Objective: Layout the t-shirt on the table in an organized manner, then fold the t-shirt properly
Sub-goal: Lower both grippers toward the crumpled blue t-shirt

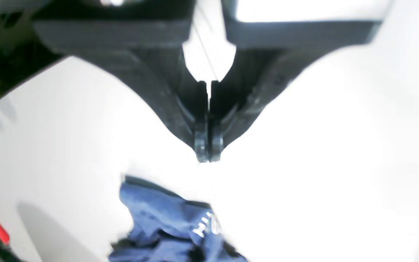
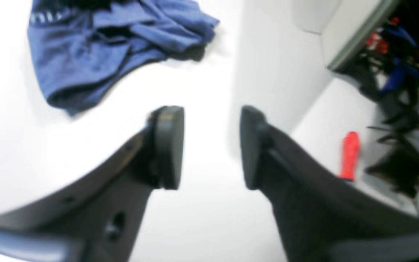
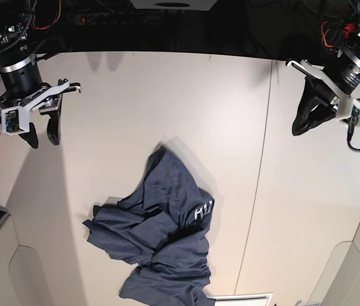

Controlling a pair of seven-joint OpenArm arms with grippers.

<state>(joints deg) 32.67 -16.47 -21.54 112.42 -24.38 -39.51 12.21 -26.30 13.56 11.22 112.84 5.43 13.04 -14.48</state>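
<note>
R gripper far left in base view, fingers spread, nothing between, above bare table. T-shirt crumpled mid-table, white lettering partly showing, prob. unreadable. L gripper far right, fingers pressed together, empty.

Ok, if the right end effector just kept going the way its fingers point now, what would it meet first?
Most likely bare tabletop. The right end effector, jaws open and empty, points down at the smooth off-white table. The crumpled navy-blue cotton t-shirt lies further ahead and to one side, off that line. Depth is hard to judge.
</note>
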